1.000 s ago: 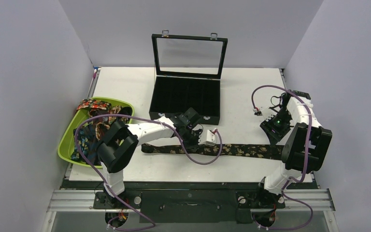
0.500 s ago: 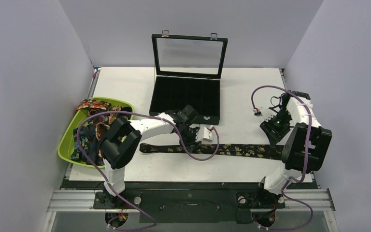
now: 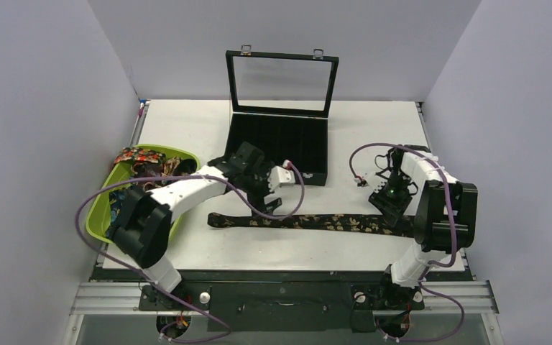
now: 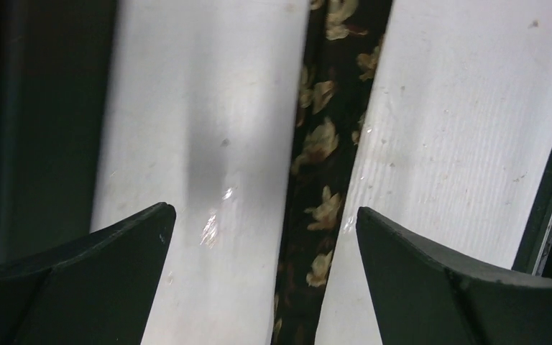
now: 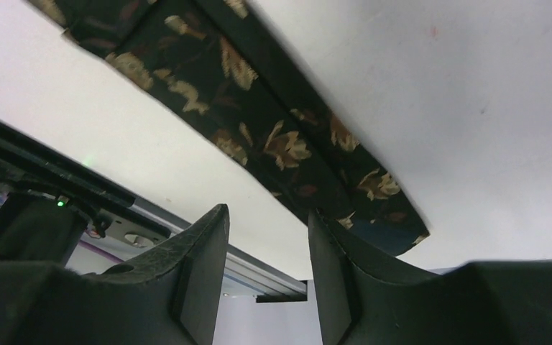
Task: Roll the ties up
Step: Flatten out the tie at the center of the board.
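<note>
Presently the floral tie (image 3: 316, 222) lies flat near the table's (image 3: 187, 129) 6 o'clock edge, running 9 to 3. Left gripper (image 4: 262, 212) hangs over its narrow stretch, fingers spread wide, grasping nothing. Right gripper (image 5: 264, 212) sits narrowly parted at the wide 3 o'clock end, likewise empty.

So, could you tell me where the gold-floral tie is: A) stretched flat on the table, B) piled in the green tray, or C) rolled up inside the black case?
A: the tie lies unrolled, full length, on the table in front of the open case.
</note>
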Action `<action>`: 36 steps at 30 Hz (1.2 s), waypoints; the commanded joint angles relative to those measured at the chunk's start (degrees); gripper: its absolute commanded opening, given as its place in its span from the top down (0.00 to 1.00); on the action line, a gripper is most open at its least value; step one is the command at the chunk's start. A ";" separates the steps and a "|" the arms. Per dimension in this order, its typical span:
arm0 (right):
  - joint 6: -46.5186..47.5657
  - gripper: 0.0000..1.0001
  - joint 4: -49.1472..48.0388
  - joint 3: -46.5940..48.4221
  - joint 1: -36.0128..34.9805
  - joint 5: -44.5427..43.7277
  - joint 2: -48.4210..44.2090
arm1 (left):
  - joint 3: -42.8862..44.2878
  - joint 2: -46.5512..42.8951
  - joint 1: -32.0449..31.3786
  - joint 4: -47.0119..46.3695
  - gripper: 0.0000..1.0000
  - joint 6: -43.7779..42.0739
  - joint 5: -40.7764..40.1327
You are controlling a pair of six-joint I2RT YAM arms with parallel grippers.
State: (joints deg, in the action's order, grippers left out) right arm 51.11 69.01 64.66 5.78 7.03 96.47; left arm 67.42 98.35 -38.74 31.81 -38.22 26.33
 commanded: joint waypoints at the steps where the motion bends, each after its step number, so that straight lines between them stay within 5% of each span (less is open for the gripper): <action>1: -0.93 0.60 -5.44 0.05 -0.69 -6.00 3.16 | -4.10 -10.59 7.10 -8.35 0.03 9.69 3.47; 8: 0.59 0.67 -9.38 2.87 2.68 -14.72 9.76 | -18.40 -28.84 10.45 -23.37 0.03 23.24 -5.68; 15: 3.65 0.68 -8.67 9.24 9.54 -17.98 11.74 | -21.23 -30.26 9.84 -14.26 0.03 17.09 -3.77; 22: 5.56 0.54 -1.48 9.40 7.63 -3.17 -1.77 | -21.65 -28.91 9.91 -16.87 0.03 23.58 -0.85; 27: 2.64 0.24 -7.36 4.50 5.65 17.23 -18.32 | -22.01 -30.95 10.05 -17.79 0.03 24.74 -1.53; 29: -0.77 0.19 -10.78 1.61 4.69 22.65 -22.48 | -22.41 -32.11 10.13 -17.55 0.03 24.70 -1.76; 33: 0.65 0.14 -9.73 0.32 -1.61 22.71 -22.05 | -23.36 -33.67 10.26 -17.09 0.03 24.35 -2.00; 36: 8.41 0.25 -5.93 -0.40 -9.41 14.28 -16.93 | -23.56 -34.29 10.26 -16.90 0.03 25.08 -2.30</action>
State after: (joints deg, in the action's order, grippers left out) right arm 53.25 60.64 66.52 4.51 23.79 72.86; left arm 44.27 65.89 -28.71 16.53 -14.50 23.83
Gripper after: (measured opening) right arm 0.798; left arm 0.968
